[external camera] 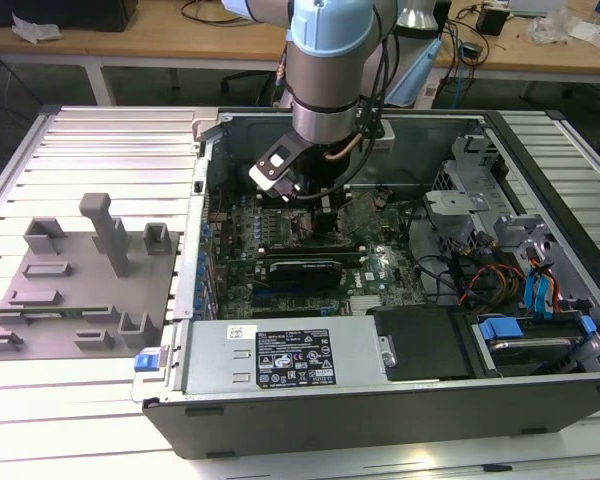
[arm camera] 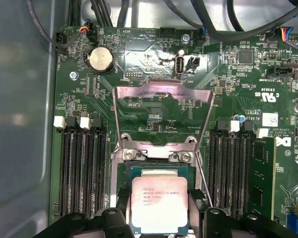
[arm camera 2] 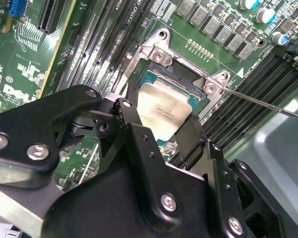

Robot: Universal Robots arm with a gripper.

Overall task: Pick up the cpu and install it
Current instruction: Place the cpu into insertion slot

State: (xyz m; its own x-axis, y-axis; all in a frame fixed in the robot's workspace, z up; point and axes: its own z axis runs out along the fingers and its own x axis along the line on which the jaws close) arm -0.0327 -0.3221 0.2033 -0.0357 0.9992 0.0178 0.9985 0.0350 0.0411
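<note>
From my end the pick-up looks done: the gripper has its two black fingers pressed against opposite edges of the cpu, pinching it rather than standing spread. The chip lies lid-up right at the socket in the middle of the motherboard, between the two banks of memory slots. I cannot tell whether it is fully down in its seat or just above it (the fingers hide its side edges). The load plate stands flipped up toward the board edge with the coin cell, and the thin lever is swung out, so I judge the seating unconfirmed and the clamping not yet done. In the exterior view the arm reaches down into the open case, near its far wall.
</note>
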